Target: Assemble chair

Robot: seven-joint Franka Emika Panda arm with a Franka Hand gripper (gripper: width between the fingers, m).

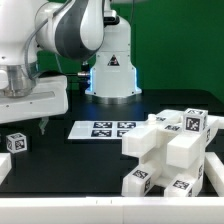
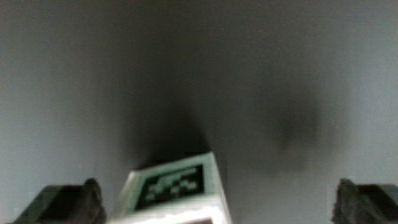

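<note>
You see the chair [image 1: 172, 152] as a cluster of chunky white blocks stacked toward the exterior view's right, near the front of the table [image 1: 70, 160]. Its parts are squared-off and matte, with small black-and-white tags on several faces. One loose block [image 1: 15, 143] sits alone, well apart from the cluster, at the exterior view's left edge. It too is white with a tag on its face.

Between the two lies an open stretch of dark table, smooth and faintly glossy. The marker board [image 1: 103, 129] lies flat farther back, thin and white with printed tags. A raised white rim runs along the front edge of the table and around the chair's side.

Your gripper [image 1: 42, 124] hangs above the table at the loose block, with its jaws spread wide and the block between them. In the wrist view both dark fingertips [image 2: 68, 203] frame the block [image 2: 175, 188], which shows a tagged face, though that picture is blurred.
</note>
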